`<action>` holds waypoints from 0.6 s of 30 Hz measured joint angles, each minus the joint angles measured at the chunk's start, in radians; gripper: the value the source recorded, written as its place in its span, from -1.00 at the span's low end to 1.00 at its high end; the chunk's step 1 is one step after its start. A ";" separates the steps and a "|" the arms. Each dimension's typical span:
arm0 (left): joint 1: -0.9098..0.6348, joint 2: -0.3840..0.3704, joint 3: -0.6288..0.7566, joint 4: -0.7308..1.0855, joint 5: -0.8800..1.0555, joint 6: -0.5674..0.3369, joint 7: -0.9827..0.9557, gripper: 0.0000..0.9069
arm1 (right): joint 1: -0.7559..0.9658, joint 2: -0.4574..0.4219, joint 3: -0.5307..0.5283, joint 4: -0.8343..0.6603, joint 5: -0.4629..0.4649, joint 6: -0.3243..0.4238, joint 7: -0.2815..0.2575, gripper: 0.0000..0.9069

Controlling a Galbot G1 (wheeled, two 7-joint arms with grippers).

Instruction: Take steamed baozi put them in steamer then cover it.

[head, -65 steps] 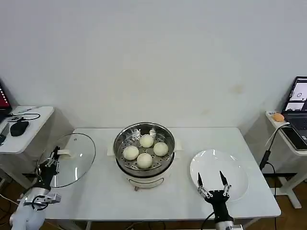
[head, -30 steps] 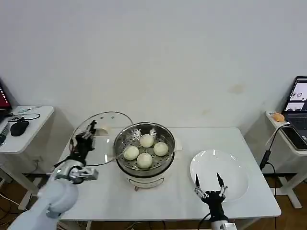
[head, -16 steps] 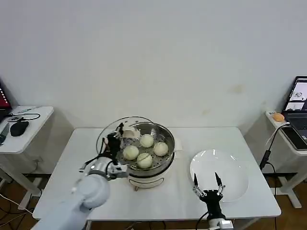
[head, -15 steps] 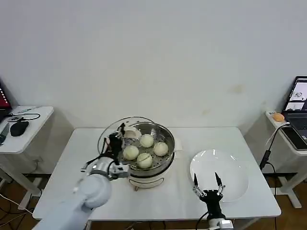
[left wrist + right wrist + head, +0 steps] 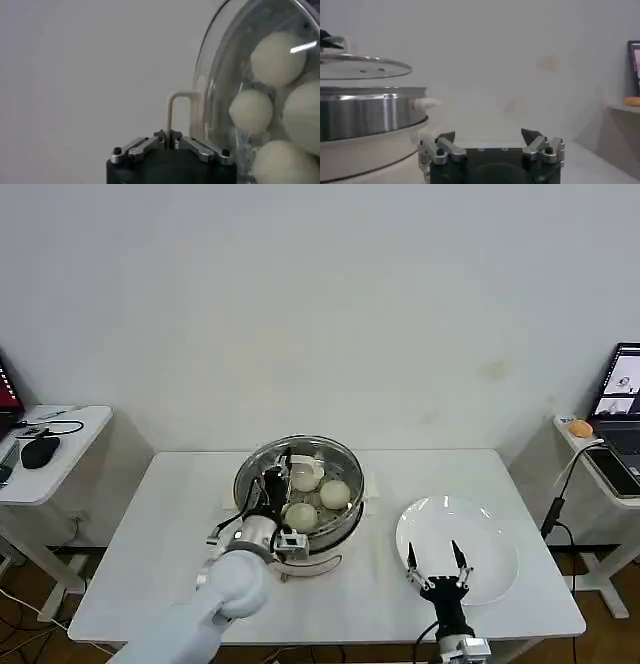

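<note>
The steamer (image 5: 322,536) stands mid-table, a shiny steel basket on a cream pot base, with several cream-white baozi (image 5: 335,494) inside. My left gripper (image 5: 272,484) is shut on the pale handle (image 5: 172,107) of the glass cover (image 5: 330,454) and holds it level just above the basket. In the left wrist view the baozi (image 5: 277,57) show through the glass (image 5: 235,60) beside the left gripper (image 5: 168,138). A thin gap separates the cover (image 5: 362,67) from the steamer (image 5: 365,115) rim. My right gripper (image 5: 435,564) hangs open over the plate's near edge; the right gripper (image 5: 488,135) holds nothing.
A flat white plate (image 5: 485,529) lies right of the steamer. The white table (image 5: 160,524) has bare room on its left half. Side desks stand off both ends, with a mouse (image 5: 40,449) on the left one and a laptop (image 5: 622,409) on the right one.
My left gripper has carried the cover from the table's left side rightward to directly over the steamer. The right gripper has barely moved.
</note>
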 measured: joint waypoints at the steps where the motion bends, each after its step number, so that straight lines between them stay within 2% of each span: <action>1: -0.002 -0.002 0.003 0.002 0.004 0.002 0.000 -1.00 | 0.000 -0.001 0.000 0.000 0.002 0.000 0.000 1.00; 18: -0.011 -0.024 0.027 0.037 0.053 0.011 0.003 -1.00 | -0.011 -0.009 0.002 0.008 0.013 0.006 -0.001 1.00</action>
